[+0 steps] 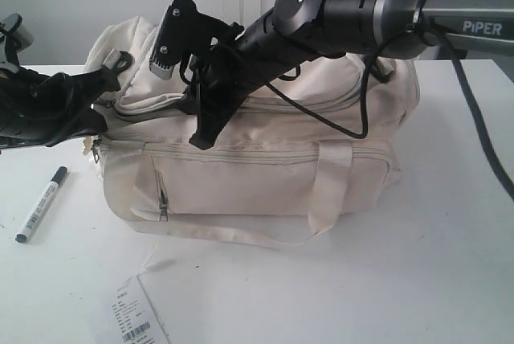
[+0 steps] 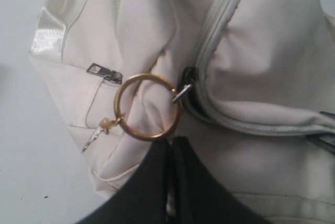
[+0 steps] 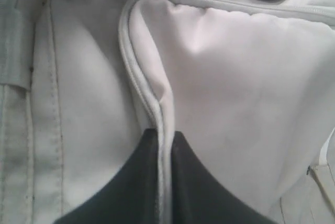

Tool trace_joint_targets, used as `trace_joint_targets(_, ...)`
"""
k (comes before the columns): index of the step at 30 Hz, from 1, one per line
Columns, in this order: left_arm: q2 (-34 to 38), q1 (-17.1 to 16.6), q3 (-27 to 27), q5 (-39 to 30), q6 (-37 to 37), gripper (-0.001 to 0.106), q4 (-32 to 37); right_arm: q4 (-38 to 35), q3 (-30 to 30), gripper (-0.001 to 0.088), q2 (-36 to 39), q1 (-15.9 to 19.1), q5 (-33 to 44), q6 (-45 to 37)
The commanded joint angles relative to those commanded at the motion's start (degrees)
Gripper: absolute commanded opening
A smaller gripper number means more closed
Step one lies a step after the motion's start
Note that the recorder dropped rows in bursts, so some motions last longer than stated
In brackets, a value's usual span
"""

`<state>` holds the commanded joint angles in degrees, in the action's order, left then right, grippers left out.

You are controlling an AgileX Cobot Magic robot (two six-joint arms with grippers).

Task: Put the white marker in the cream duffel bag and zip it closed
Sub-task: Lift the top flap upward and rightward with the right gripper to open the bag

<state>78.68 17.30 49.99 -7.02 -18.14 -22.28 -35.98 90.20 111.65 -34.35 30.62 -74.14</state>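
Paper tag (image 1: 132,316) is cut by the exterior view's bottom edge, print too small to read. Marker (image 1: 42,204) barrel text also illegible. Right arm (image 1: 321,6) hides part of the bag (image 1: 265,175) top zipper. Left arm (image 1: 40,107) is cropped at the edge. Left gripper (image 2: 170,148): no fabric sits between its fingers.

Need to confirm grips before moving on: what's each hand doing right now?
Left hand: closed, empty, beside the gold ring.
Right hand: closed on the bag's piped edge.
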Motion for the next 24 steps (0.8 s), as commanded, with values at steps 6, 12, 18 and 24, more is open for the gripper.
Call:
trace_joint_targets(6,0.0,0.0,0.0,0.0,0.1,0.0,0.0,0.0,0.0,0.0001,-2.0,0.0,0.5,2.5)
trace_joint_targets(12,0.0,0.0,0.0,0.0,0.1,0.0,0.0,0.0,0.0,0.0199,-2.4,0.0,2.2,4.0)
trace_joint_targets(18,0.0,0.0,0.0,0.0,0.1,0.0,0.0,0.0,0.0,0.0253,-2.3,0.0,2.8,4.0)
trace_joint_targets(24,0.0,0.0,0.0,0.0,0.1,0.0,0.0,-0.1,0.0,0.0203,-3.1,0.0,2.7,4.0)
